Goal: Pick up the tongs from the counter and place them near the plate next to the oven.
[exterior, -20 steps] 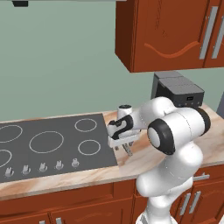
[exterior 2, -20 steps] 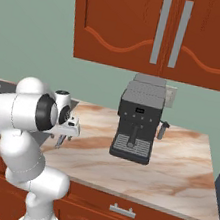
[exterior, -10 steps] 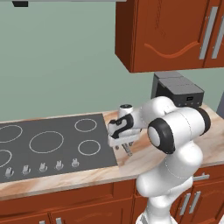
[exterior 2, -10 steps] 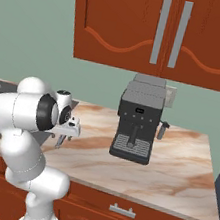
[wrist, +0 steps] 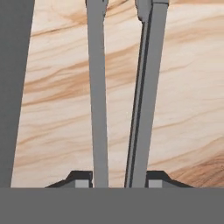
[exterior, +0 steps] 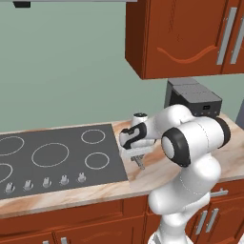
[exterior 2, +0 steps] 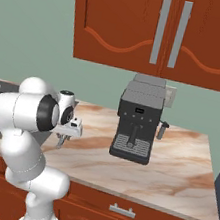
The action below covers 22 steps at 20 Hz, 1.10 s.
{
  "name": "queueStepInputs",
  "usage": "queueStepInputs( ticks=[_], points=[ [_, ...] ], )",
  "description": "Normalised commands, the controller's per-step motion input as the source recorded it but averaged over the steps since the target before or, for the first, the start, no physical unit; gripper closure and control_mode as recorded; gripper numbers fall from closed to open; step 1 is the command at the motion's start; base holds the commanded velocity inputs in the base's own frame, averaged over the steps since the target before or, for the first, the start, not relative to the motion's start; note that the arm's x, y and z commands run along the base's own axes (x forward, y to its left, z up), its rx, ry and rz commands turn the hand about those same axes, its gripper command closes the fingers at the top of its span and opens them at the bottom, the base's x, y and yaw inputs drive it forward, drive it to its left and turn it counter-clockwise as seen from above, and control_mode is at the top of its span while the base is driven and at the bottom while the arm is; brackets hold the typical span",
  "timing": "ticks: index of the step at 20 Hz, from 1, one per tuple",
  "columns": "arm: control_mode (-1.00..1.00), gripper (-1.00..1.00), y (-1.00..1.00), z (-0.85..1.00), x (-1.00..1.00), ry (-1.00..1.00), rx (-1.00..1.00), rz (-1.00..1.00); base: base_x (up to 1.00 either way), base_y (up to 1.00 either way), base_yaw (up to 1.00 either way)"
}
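The tongs (wrist: 97,87) lie on the marbled counter (wrist: 188,87) as two long grey arms running up the hand view. My gripper (wrist: 117,181) is down over them, each dark fingertip (wrist: 78,179) pressed against the outside of an arm, so it is shut on the tongs. From the base cameras, the gripper (exterior: 138,159) (exterior 2: 61,139) points down at the counter (exterior: 228,162) just right of the cooktop's edge, and the hand hides most of the tongs. The plate is out of view.
The dark cooktop (exterior: 52,155) (wrist: 15,87) lies close on the gripper's left, with knobs along its front. A black coffee machine (exterior: 193,97) (exterior 2: 138,119) stands at the back right. Wall cabinets (exterior 2: 161,29) hang overhead.
The fingers have closed in onto the tongs' arms. The arm has moved the hand slightly right and up, and the base stays where it was.
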Motion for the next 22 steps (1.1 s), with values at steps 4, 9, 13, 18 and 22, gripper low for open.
queueStepInputs(
  ticks=[4, 9, 13, 18, 22],
  points=[
    [-1.0, 1.0, -0.05, 0.15, 0.03, 0.01, 0.0, -0.05, 0.0, 0.0, 0.0],
    [-1.0, 1.0, -0.17, 0.97, -0.19, 0.09, -0.03, -0.05, 0.0, 0.0, 0.0],
    [-1.0, 1.0, -0.06, 1.0, -0.61, 0.1, -0.01, -0.06, 0.0, 0.0, 0.0],
    [-1.0, 1.0, -0.09, 1.0, -0.88, 0.05, 0.0, -0.08, 0.0, 0.0, 0.0],
    [-1.0, 1.0, -0.21, 1.0, -0.81, 0.0, 0.0, -0.09, 0.0, 0.0, 0.0]
  ],
)
